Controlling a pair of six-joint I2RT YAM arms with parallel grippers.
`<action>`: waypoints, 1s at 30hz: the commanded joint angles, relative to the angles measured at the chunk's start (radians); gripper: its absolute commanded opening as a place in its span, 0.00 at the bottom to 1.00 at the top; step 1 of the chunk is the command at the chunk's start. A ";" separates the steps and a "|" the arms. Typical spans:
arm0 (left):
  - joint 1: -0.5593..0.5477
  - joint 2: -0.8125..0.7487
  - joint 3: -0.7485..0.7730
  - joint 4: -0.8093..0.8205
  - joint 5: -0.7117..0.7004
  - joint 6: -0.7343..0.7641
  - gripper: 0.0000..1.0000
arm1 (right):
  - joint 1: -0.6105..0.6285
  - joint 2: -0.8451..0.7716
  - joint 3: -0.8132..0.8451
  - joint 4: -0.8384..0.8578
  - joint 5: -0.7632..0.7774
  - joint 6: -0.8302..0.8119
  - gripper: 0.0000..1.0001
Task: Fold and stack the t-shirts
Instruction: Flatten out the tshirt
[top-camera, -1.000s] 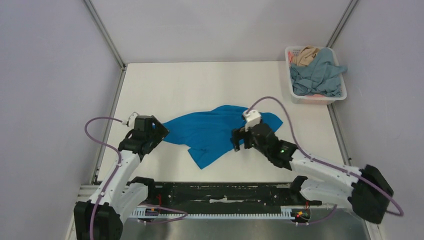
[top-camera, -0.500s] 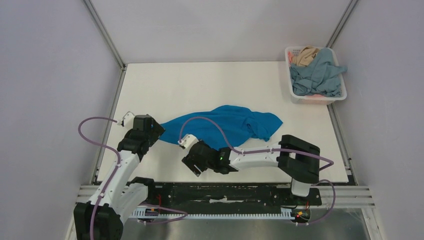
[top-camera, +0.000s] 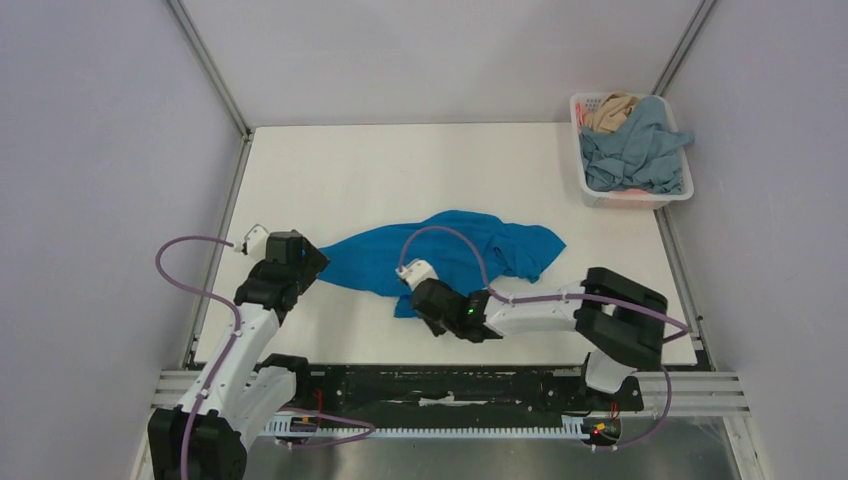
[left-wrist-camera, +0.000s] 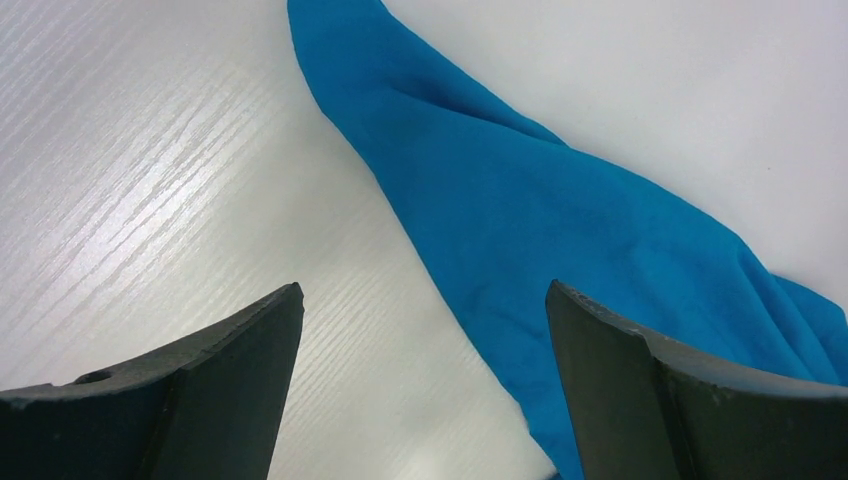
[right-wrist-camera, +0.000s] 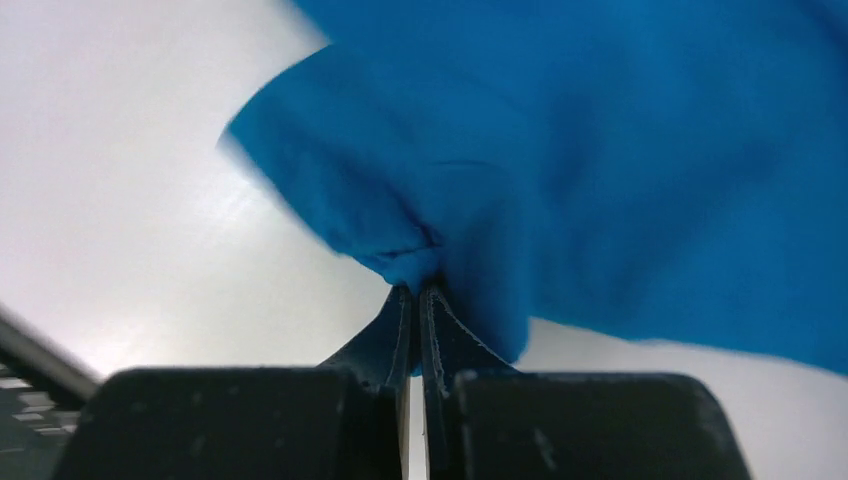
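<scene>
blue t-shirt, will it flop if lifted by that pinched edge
Probably floppy: the blue t-shirt lies rumpled and bunches where the right gripper pinches it. Thin-looking, so likely light; it should drape and drag on the table.

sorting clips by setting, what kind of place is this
Likely a robot lab test cell, not a home: plain partition walls around a white table, two robot arms bolted at its near edge, one blue t-shirt.

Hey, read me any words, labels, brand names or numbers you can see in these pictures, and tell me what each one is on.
There is no readable text in any view.
The blue t-shirt is plain, with no print or tag showing.
The white basket bears no legible label.
The right arm shows only a green light, with no lettering.
</scene>
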 joint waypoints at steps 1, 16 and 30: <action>0.006 -0.001 -0.036 0.049 0.028 -0.023 0.96 | -0.148 -0.226 -0.195 -0.069 0.164 0.029 0.00; 0.003 -0.145 -0.181 -0.070 0.312 -0.028 0.91 | -0.489 -0.666 -0.406 -0.124 0.256 0.019 0.00; -0.450 -0.098 -0.024 -0.389 0.159 -0.145 0.92 | -0.489 -0.645 -0.412 -0.132 0.235 0.019 0.00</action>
